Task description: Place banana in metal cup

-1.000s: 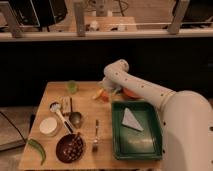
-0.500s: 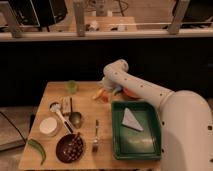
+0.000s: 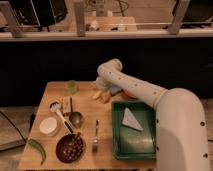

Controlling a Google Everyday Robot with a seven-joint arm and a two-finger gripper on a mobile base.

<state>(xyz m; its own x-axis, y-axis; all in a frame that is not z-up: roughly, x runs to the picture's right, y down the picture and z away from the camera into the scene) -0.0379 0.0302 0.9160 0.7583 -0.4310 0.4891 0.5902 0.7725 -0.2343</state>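
The gripper [image 3: 104, 92] is at the far middle of the table [image 3: 50, 90], low over a yellow shape that I take for the banana [image 3: 96, 95]. The wrist covers it, so I cannot tell whether the claw is open, closed or gripping the fruit, but the banana is on the table.

The main risk, as I judge it, is a weak or off-centre hold. A banana taken near one end may swing or slip on the way. The cup [image 3: 76, 119] stands nearer and to the left, well apart from the banana. It is narrow, so a banana coming in flat would catch the rim and may tip the cup or fall beside it; it needs to go in end first. The cup is also crowded: a spoon [image 3: 59, 112] and a brown block [image 3: 66, 105] lie just to its left, and a fork [image 3: 95, 137] to its right, so a low pass could knock them.

The metal cup looks empty, though its inside is dark. A small green cup [image 3: 72, 86] stands far left; its contents are hidden. The green tray [image 3: 119, 145] on the right holds a white napkin [image 3: 131, 119]. A dark bowl [image 3: 70, 148] at the near edge holds something brown. A white bowl [image 3: 49, 126] to its left seems empty.
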